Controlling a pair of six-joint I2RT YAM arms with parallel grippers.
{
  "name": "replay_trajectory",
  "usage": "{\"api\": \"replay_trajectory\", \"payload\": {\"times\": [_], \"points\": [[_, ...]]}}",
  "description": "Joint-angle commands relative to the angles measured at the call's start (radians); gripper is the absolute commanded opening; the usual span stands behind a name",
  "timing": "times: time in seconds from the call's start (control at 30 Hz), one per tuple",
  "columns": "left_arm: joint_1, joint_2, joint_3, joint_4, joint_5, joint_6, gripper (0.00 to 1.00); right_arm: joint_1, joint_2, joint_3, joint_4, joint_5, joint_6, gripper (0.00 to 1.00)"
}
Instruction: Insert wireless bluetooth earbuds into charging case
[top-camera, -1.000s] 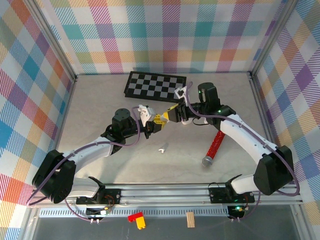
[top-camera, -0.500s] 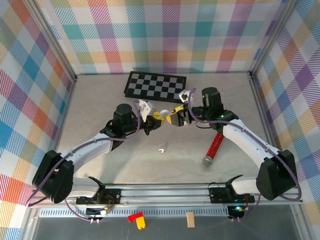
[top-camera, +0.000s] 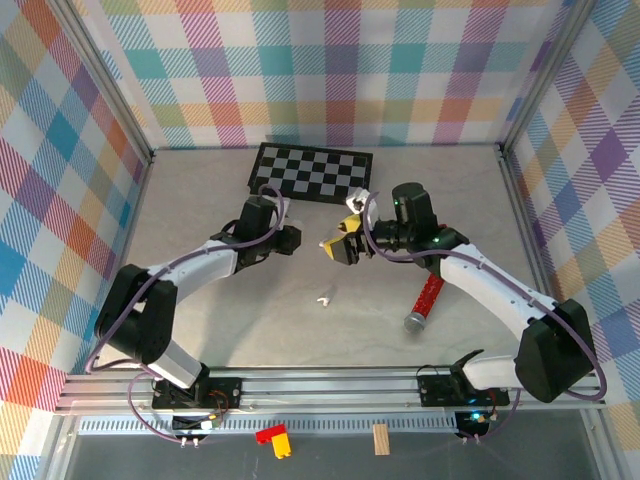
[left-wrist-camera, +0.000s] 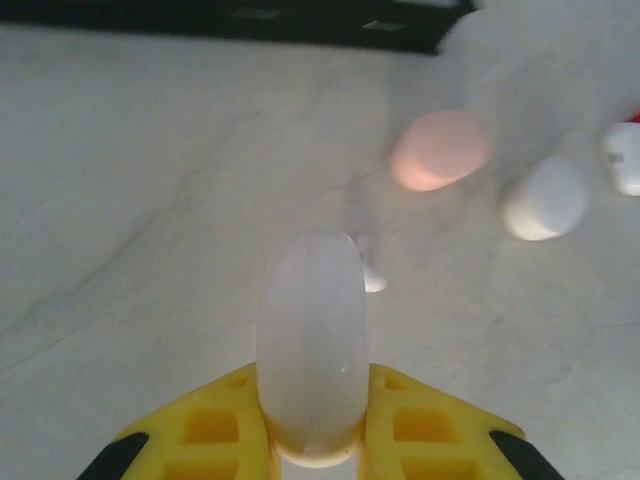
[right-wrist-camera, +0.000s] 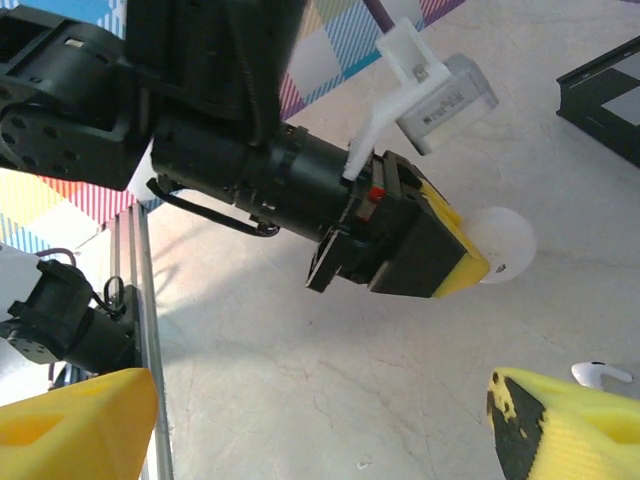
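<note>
The left claw (left-wrist-camera: 312, 412) is pinching the smooth white case (left-wrist-camera: 310, 310) edge-on, so it could twist loose; the right claw (right-wrist-camera: 320, 422), hanging spread, risks flicking the earbud (right-wrist-camera: 600, 373) away.

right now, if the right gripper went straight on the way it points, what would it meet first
Probably the left gripper, shut on a white case: in the right wrist view it sits ahead, between the right gripper's open fingers. Depth is unclear, so it might pass beneath.
</note>
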Motion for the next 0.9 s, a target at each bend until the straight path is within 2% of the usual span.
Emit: {"api": "replay_trajectory", "payload": {"times": [0.0,0.23,0.37,0.47,0.63,0.8,0.87], "points": [[0.04,0.047,0.043,-0.112,-0.054,-0.05,0.0,0.037,0.027,0.015,0.01,0.061,-0.067,0.86],[0.092,0.169,0.113,-0.178,0.038,-0.058,0.0,0.072,0.046,0.027,-0.027,0.139,-0.113,0.86],[0.097,0.192,0.11,-0.166,0.046,-0.063,0.01,0.074,0.041,0.026,-0.028,0.156,-0.116,0.87],[0.104,0.185,0.096,-0.146,0.043,-0.08,0.07,0.074,0.034,0.023,-0.032,0.181,-0.113,0.87],[0.109,0.15,0.074,-0.117,0.02,-0.102,0.58,0.053,0.031,0.012,-0.001,0.214,-0.021,0.87],[0.106,0.07,0.03,-0.067,-0.049,-0.108,0.9,0.0,0.029,-0.002,0.008,0.318,0.106,0.87],[0.089,0.028,-0.001,-0.015,-0.088,-0.092,1.0,-0.018,0.017,-0.018,0.021,0.367,0.156,0.86]]}}
